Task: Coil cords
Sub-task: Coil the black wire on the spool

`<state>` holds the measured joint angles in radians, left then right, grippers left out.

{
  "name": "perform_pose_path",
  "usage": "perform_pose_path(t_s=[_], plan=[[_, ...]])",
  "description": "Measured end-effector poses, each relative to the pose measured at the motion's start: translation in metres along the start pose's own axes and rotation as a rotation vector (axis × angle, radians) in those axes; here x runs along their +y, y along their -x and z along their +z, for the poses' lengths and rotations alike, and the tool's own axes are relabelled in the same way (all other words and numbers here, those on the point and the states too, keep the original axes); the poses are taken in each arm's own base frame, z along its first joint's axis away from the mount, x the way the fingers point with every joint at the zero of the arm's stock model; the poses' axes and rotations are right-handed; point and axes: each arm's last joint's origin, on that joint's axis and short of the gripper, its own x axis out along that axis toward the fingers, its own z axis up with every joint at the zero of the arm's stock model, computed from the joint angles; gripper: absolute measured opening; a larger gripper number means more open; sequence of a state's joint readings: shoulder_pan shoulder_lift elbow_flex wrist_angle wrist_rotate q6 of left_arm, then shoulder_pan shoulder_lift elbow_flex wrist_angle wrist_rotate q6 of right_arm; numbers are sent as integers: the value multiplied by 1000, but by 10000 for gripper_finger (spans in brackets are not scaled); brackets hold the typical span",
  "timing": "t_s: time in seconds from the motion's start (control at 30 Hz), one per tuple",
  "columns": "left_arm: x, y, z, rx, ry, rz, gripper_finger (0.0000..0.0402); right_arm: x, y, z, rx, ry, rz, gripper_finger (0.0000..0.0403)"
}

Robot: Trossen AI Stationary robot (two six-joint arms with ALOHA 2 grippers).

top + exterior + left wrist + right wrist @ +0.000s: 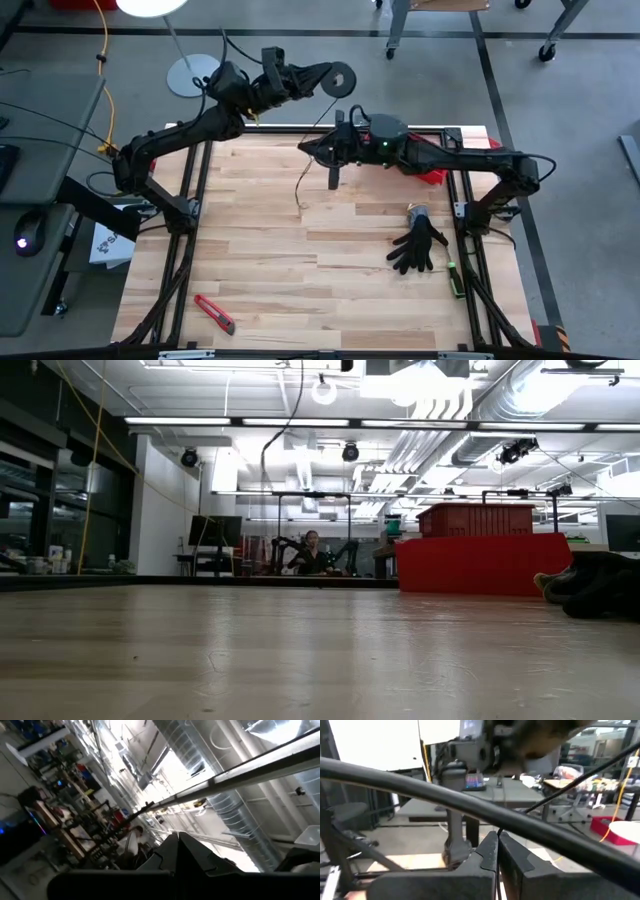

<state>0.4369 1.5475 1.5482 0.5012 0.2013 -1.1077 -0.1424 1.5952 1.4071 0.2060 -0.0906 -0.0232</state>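
2 arms are up over the back half of the wooden table (300, 270) as I watch from the console.

(a) High view. The left gripper (320, 73) is raised beyond the table's back edge. Its fingers (176, 851) are pressed together and point up at the ceiling in the left wrist view. The round black spool (342, 76) sits right at the gripper's tip. I cannot tell whether it is actually clamped there, since the left wrist view shows nothing of it.

(b) The right gripper (312, 150) reaches in from the right side and hovers above the back middle of the table. Its fingers (487, 852) are clenched. In the right wrist view the thin dark cord (301, 188) runs in between them, so I read it as pinched on the cord. In the high view 1 loose length of cord hangs from this gripper and curves toward the boards below.

(c) Other items. A black glove (418, 248) lies near the right edge. A green-handled tool (453, 278) lies just beside it. A red knife (215, 313) lies near the front left corner, well apart from both. A red box (480, 555) stands at the back right, partly under the right arm.

(d) Low view. 1 person (312, 552) sits in the room far behind the table.
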Motion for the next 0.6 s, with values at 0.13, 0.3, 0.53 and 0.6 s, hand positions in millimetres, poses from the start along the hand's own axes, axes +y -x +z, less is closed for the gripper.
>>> perform_pose_path(t_s=[0.13,0.3,0.53,0.6], plan=[[3,1,7,-24,-40,6,3,8,-3,-3,13,-27,14,2],[3,3,12,-38,-61,-3,3,7,-3,-4,20,-136,11,55],[7,7,25,6,-89,-27,3,4,-3,-4,15,-227,-68,170],[7,10,31,30,-118,-42,3,5,-1,-2,17,-222,-61,187]])
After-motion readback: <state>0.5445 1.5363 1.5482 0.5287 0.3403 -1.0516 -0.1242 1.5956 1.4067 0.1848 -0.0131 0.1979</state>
